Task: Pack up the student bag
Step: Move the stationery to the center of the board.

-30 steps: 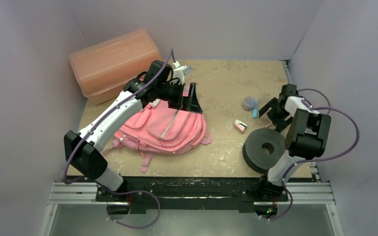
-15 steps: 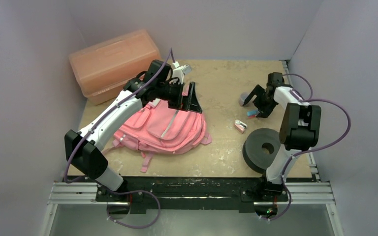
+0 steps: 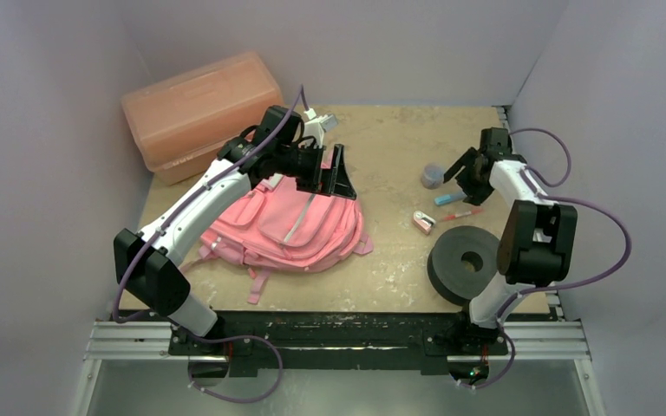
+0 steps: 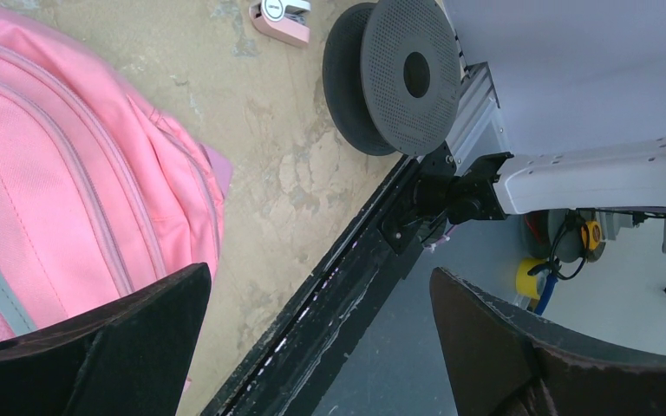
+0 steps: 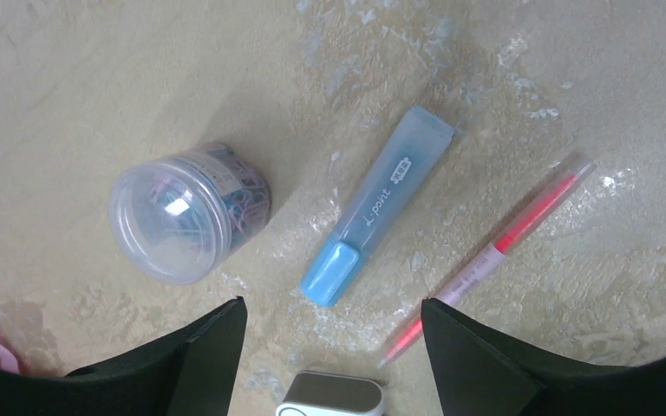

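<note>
Pale lilac walls are seen around a worn beige worktop [image 3: 390,139] in the overhead view. The student bag [image 3: 290,227] is laid flat at left of centre, front pockets up, with an orange translucent box [image 3: 199,108] behind it at upper left. The left arm [image 3: 217,186] is stretched over the bag's far edge, and the left jaws are spread and empty. At right, a clear tub [image 3: 433,176], a blue highlighter [image 3: 449,198], a pink pen [image 3: 461,212] and a small pink item [image 3: 423,222] are scattered near a black spool [image 3: 464,264]. The right arm [image 3: 520,199] is held above them.

From the left wrist, the bag [image 4: 52,191] is seen filling the left of the frame and the spool [image 4: 399,78] at upper centre. The black fingers [image 4: 121,347] are parted wide with nothing between.

From the right wrist, the right jaws are likewise released, and nothing is gripped between the fingers [image 5: 520,364] at the bottom corners. Tub [image 5: 186,212], highlighter [image 5: 381,204] and pen [image 5: 494,251] are laid apart on the worktop, untouched.
</note>
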Controlling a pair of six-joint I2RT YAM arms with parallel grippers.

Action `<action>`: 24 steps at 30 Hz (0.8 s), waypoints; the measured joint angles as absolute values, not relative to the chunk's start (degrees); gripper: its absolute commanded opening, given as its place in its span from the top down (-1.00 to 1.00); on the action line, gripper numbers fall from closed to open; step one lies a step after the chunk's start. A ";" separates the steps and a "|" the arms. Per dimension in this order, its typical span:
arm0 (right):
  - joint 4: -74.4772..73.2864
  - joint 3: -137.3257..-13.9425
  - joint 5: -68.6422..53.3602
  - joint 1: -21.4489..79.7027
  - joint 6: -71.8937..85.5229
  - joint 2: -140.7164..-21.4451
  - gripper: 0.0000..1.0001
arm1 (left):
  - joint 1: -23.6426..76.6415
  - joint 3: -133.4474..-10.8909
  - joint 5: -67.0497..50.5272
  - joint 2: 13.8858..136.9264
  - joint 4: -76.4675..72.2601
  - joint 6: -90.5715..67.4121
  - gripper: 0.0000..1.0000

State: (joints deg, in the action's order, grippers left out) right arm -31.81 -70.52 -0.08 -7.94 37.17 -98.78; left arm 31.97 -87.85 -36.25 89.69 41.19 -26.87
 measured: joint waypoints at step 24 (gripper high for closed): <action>-30.85 -74.61 6.15 -8.21 59.13 -108.97 -0.06 | 34.41 -88.62 -32.32 90.00 44.31 -23.29 -0.96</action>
State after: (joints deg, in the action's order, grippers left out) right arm -30.85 -74.61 6.15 -8.21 59.13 -108.97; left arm 34.41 -88.62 -32.32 90.00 44.31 -23.29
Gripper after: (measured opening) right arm 0.557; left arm 0.977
